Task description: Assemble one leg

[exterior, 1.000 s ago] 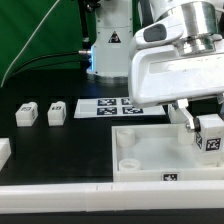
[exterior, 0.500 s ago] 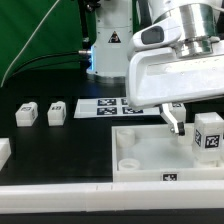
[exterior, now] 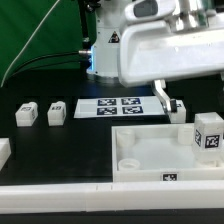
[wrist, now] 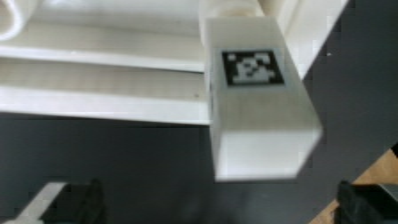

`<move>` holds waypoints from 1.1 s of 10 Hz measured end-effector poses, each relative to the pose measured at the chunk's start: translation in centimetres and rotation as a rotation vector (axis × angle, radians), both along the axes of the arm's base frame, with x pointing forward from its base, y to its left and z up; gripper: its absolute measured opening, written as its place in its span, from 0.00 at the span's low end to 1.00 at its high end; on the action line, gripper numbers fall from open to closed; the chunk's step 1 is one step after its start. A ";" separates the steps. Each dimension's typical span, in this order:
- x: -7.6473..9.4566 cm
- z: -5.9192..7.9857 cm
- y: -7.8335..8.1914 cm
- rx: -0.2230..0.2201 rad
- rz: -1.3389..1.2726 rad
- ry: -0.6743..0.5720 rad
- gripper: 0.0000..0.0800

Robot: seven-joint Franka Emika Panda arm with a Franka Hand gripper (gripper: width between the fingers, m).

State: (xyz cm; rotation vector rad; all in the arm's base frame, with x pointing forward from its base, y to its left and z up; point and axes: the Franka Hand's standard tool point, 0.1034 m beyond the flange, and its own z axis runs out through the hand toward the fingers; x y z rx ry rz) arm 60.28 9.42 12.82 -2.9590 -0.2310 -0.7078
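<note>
The gripper [wrist: 214, 205] is hanging open, its fingers [exterior: 173, 108] spread wide and gripping nothing. The leg [exterior: 208, 133] is standing upright just below the gripper, clear of both fingers. It is sitting on a corner of the white panel [exterior: 150, 150] with its tag facing out. A second leg [exterior: 57, 112] and a third leg [exterior: 27, 113] are sitting well apart from the gripper, past the marker board [exterior: 120, 106].
</note>
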 end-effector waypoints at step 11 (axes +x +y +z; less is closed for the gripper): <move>-0.3 -0.9 1.2 0.036 0.057 0.642 0.81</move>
